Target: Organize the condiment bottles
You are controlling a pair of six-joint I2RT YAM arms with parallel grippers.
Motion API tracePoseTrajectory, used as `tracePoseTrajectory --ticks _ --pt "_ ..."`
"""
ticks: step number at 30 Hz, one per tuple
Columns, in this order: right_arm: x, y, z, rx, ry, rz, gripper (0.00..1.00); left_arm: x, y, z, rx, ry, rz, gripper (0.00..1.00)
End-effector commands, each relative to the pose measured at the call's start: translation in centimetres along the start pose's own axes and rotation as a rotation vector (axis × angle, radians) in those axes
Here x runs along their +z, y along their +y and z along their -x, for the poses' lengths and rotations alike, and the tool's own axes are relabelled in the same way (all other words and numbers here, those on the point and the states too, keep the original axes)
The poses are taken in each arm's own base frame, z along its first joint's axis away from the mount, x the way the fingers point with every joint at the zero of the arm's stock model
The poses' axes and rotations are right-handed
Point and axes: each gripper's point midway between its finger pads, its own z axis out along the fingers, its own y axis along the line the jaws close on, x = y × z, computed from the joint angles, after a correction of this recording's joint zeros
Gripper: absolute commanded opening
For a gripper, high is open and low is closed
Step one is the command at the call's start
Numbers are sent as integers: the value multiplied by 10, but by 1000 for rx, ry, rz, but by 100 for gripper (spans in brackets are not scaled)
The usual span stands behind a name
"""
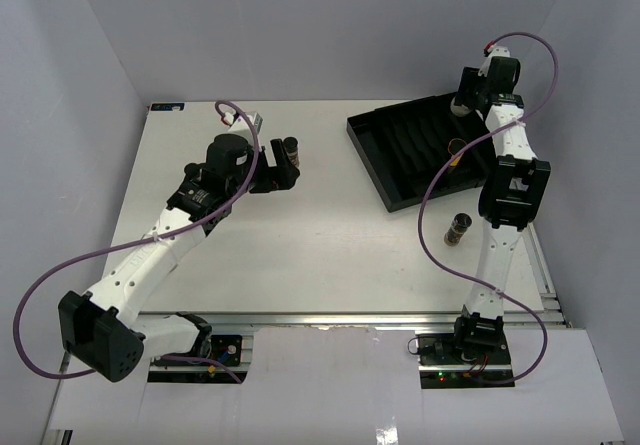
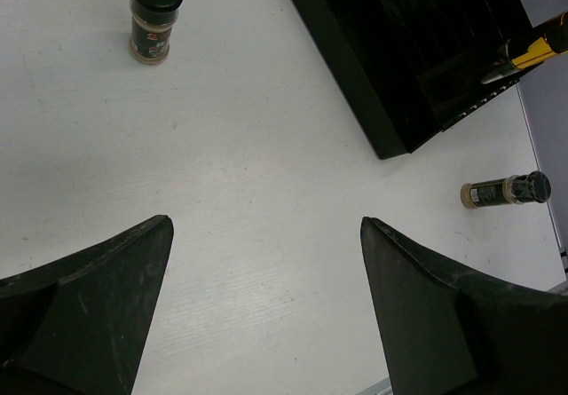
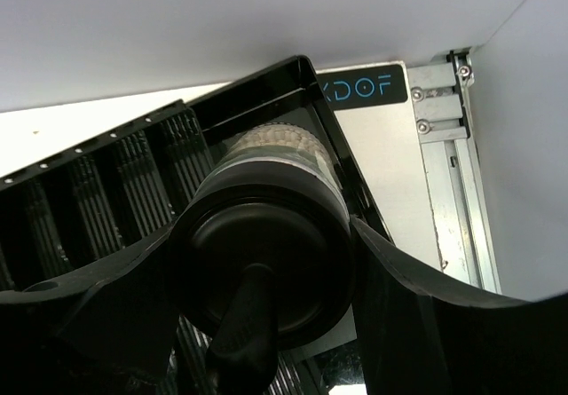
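One condiment bottle (image 1: 291, 149) with dark contents stands upright on the table just beyond my left gripper (image 1: 282, 172). It also shows in the left wrist view (image 2: 153, 18), far ahead and to the left. My left gripper (image 2: 266, 311) is open and empty over bare table. A second bottle (image 1: 459, 228) stands upright near the tray's front corner and also shows in the left wrist view (image 2: 504, 190). My right gripper (image 3: 262, 275) is shut on a whitish-grey bottle (image 3: 277, 169), held over the far right corner slot of the black tray (image 3: 115, 177). In the top view this gripper (image 1: 464, 98) partly hides that bottle.
The black slotted tray (image 1: 400, 150) lies at the back right of the table and shows in the left wrist view (image 2: 355, 75). White walls close in on three sides. A metal rail (image 3: 448, 173) runs along the table's right edge. Purple cables loop off both arms.
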Motion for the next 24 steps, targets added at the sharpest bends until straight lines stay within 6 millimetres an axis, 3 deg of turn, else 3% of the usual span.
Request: tracePoseTrajectory --ticks 1,10,13,19,24 --pt "8 -4 34 8 -137 -16 8 1 -4 9 13 -31 -16 98" --pt "18 -16 12 50 -82 -80 8 8 2 3 14 -16 6 98" --pt "20 -17 4 51 -61 -80 13 11 3 -1 18 -4 5 98" --pt "19 -14 -3 49 -42 -58 40 12 5 -5 22 11 8 98" --pt "21 -15 -4 54 -41 -60 51 12 4 -5 23 9 6 98"
